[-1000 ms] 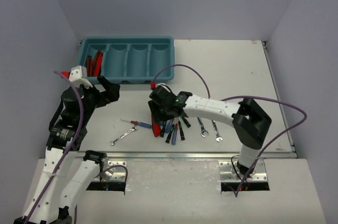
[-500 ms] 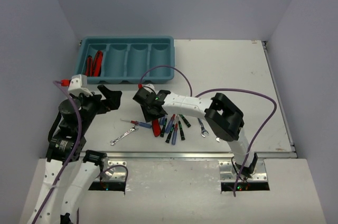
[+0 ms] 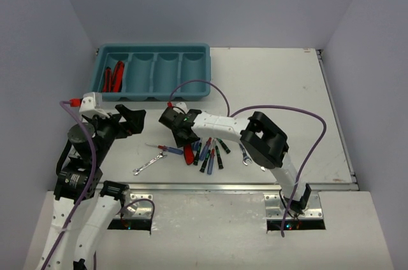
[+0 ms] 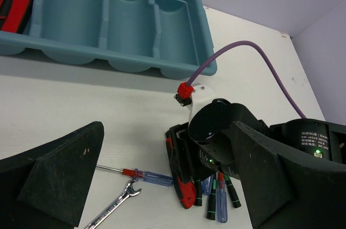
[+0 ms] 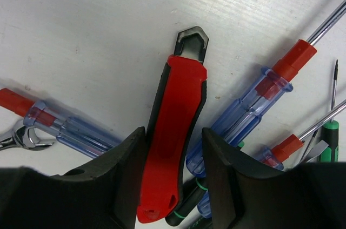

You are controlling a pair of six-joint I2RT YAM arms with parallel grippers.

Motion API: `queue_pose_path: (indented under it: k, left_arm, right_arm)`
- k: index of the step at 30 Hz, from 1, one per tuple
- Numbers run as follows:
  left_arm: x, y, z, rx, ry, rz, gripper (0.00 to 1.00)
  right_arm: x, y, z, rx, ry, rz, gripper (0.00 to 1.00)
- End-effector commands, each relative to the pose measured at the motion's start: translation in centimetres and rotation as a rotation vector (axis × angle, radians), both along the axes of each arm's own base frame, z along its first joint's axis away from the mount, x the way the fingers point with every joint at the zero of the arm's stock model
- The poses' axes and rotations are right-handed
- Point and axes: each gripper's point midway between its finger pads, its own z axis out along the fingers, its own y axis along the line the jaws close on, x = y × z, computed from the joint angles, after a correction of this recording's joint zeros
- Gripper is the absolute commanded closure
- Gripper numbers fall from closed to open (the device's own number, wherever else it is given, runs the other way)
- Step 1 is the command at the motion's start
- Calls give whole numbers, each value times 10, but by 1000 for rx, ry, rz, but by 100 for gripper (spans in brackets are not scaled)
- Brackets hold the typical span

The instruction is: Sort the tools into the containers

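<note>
The right gripper (image 5: 173,138) is down on the pile of tools, and its two fingers (image 5: 130,159) sit one on each side of a red tool (image 5: 181,94) with a black edge. They are not clamped against both sides of the handle, so it is not pinching the red tool yet. The tool lies flat on the table (image 3: 280,79) and is not lifted yet.

Right beside the red tool lie the blue screwdrivers (image 5: 254,105), one touching it on the right and one a little off to the left. A green-handled one (image 5: 330,137) is at the far right, and the end of a silver wrench (image 5: 24,137) peeks in at the left edge.

Farther out, the left gripper (image 3: 132,120) hangs over the table with its fingers spread wide — it holds nothing. Beyond it is the teal tray (image 3: 205,69) with four long cups in a row. The leftmost cup already has red pliers (image 3: 113,78) in it. The other three look bare.

The step now looks like the pick-up: grab the red tool out of the pile. I think the next move is to close the fingers on it, then lift it straight up, slowly, so the screwdrivers next to it do not roll or get dragged along. Then it should be carried over to the tray — most likely to the leftmost cup, where the other red tools are, since like goes with like. The fingers are low on the handle, so the tool may tip when it comes up.
</note>
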Motion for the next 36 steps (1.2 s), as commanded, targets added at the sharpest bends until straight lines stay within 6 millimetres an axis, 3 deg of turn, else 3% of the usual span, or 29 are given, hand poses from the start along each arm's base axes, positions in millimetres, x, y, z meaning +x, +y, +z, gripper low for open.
queue_pose_path:
  k: [1,8,12,14,15,20,23,27,30,32,34,36]
  left_arm:
    - [1,1,12,-8,-47,9,0]
    - [0,7,14,-5,-58,41,0]
    - [-1,9,16,-8,-67,49,0]
    - [-2,10,17,-9,-70,55,0]
    - [-2,11,17,-9,-72,60,0]
    - [-3,9,21,-11,-78,52,0]
    - [-2,3,26,-36,-64,29,0]
    - [1,-31,36,-175,-64,-121,0]
    - [-4,-61,40,-320,-77,-268,0]
    - [-6,-79,48,-425,-103,-365,0]
    - [-2,-88,51,-475,-109,-421,0]
    - [3,-95,56,-518,-113,-454,0]
  right_arm:
    - [8,6,2,-5,-42,-22,53]
    - [7,8,-10,-6,-19,-33,54]
    - [9,9,-6,7,-31,-46,66]
    - [11,11,6,26,-50,-52,85]
    - [12,11,11,33,-57,-52,89]
    - [19,17,64,122,-142,-8,99]
    - [18,20,119,226,-215,73,100]
    - [7,5,176,334,-324,170,100]
    - [-1,-12,184,339,-381,235,100]
    - [-6,-17,210,406,-456,279,100]
    - [-16,-25,224,461,-508,343,100]
    - [-25,-30,225,489,-540,393,100]
